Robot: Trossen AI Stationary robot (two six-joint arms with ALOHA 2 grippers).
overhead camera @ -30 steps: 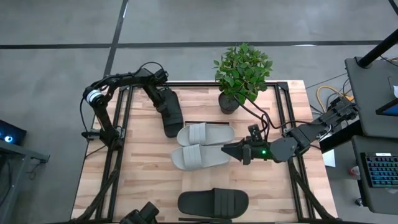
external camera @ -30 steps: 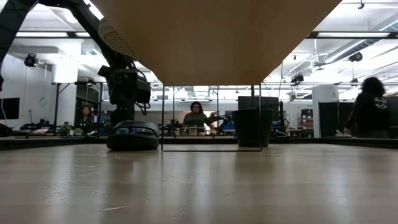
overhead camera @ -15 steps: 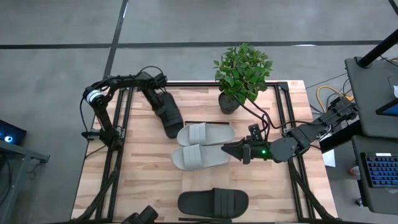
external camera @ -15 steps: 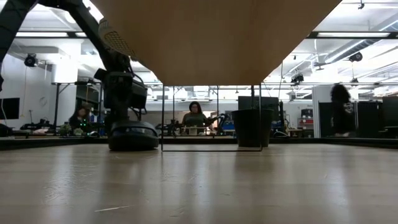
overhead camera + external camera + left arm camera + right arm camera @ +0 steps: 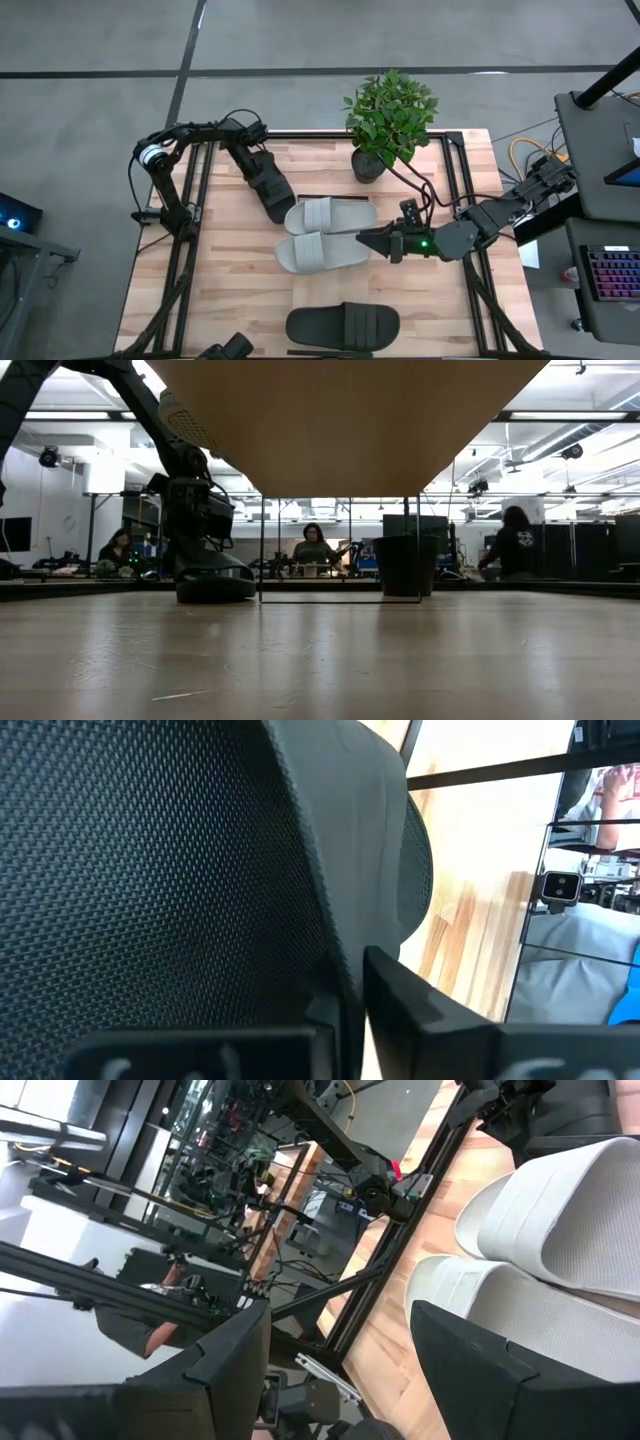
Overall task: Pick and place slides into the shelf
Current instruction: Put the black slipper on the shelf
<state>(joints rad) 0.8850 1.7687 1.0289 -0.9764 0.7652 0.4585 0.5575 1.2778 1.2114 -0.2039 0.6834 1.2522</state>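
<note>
Left gripper [image 5: 262,170]: closed on the strap of a black slide [image 5: 272,186] at the far left of the table [image 5: 230,270]. In the left wrist view the grip is seen close up: dark fingers [image 5: 420,1010] are pressed against the mesh-textured strap [image 5: 150,870], with pale planks beyond. In the low view the same gripper [image 5: 200,525] is seen from table height, set down over the black slide [image 5: 214,582], whose sole rests on the tabletop. The left arm is reached in from the table's left edge, bent at the elbow, its wrist turned down onto the slide.

Right gripper [image 5: 365,240]: jaws open, nothing held, tips high above the end of the nearer grey slide [image 5: 320,253]. In the right wrist view the two spread fingers [image 5: 470,1370] are shown with both grey slides [image 5: 560,1230] just past them. The right arm is stretched high across the table from the right edge, a green light lit on its wrist.

Slides: two pale grey, side by side at mid-table, matte, wide straps; the farther grey one [image 5: 330,214] touches the held black slide's near end. A second black slide [image 5: 343,326] lies alone at the near edge, well apart.

Plant [image 5: 388,115]: potted, at the far edge, right of centre. Its dark pot [image 5: 402,566] is seen in the low view, together with people in the room behind.
</note>
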